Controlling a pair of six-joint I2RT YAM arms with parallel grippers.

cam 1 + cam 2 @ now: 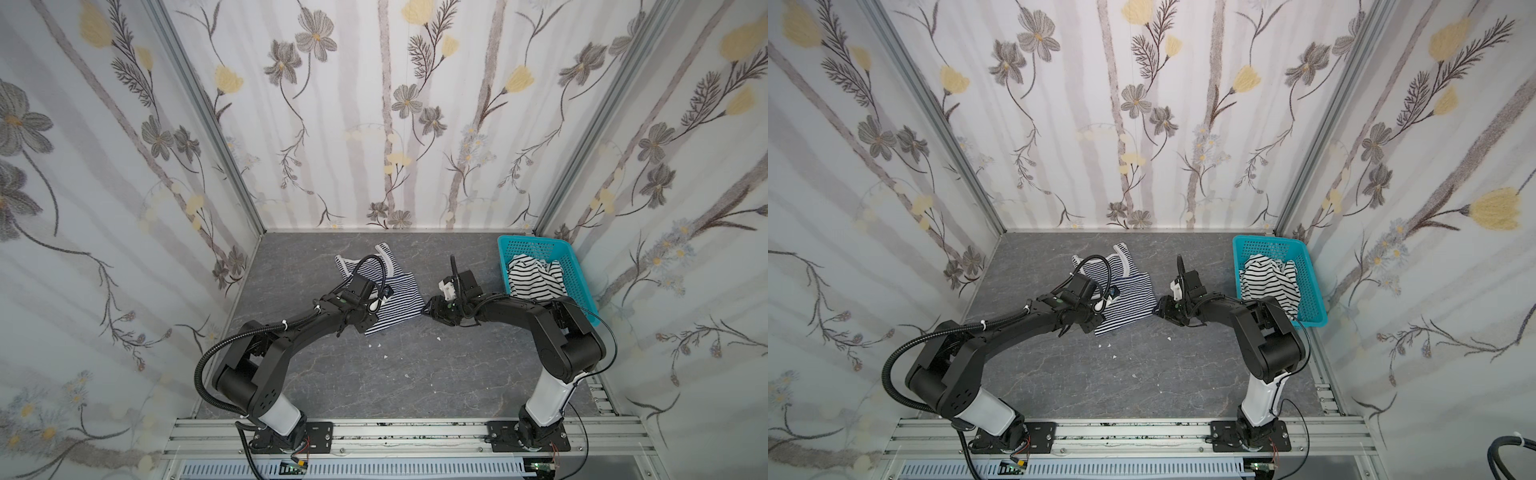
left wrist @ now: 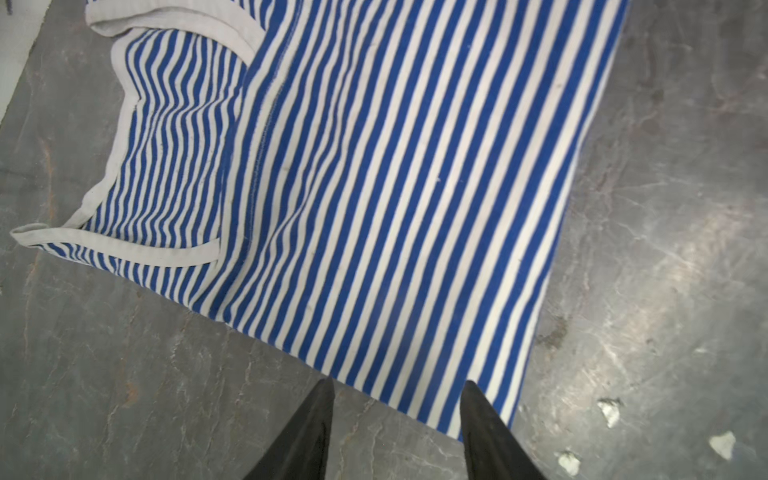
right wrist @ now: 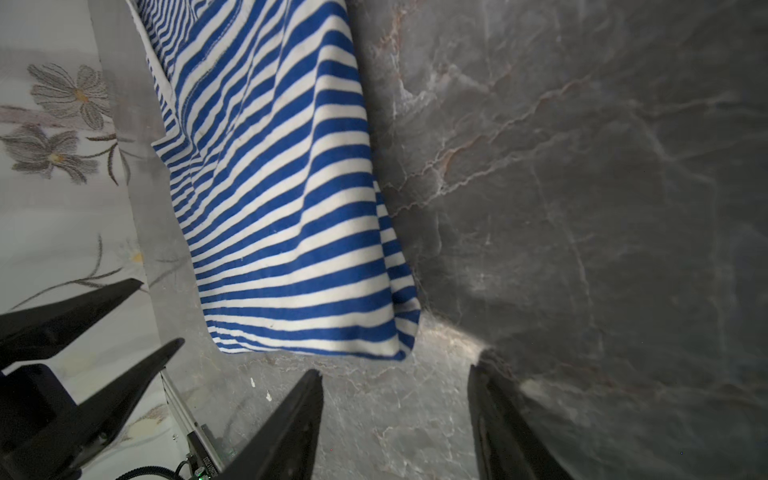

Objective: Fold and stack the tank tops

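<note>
A finely blue-and-white striped tank top (image 1: pixel 395 297) (image 1: pixel 1127 301) lies partly folded on the grey table, white-trimmed straps toward the back wall. My left gripper (image 1: pixel 349 328) (image 2: pixel 397 386) hovers open at its near-left corner, the cloth's edge (image 2: pixel 374 187) between the fingertips, nothing held. My right gripper (image 1: pixel 428 311) (image 3: pixel 395 370) stands open just off the near-right corner of that tank top (image 3: pixel 282 199), with only bare table between its fingers. The second tank top (image 1: pixel 534 278) (image 1: pixel 1268 278), white with wider black stripes, lies crumpled in the turquoise basket (image 1: pixel 524 243) (image 1: pixel 1264 245).
The basket stands at the back right against the wall. Small white scraps (image 1: pixel 374 345) (image 2: pixel 609 411) dot the table near the striped top's corner. Floral walls close in three sides; an aluminium rail (image 1: pixel 415 432) runs along the front. The left arm's fingers (image 3: pixel 124 332) show in the right wrist view.
</note>
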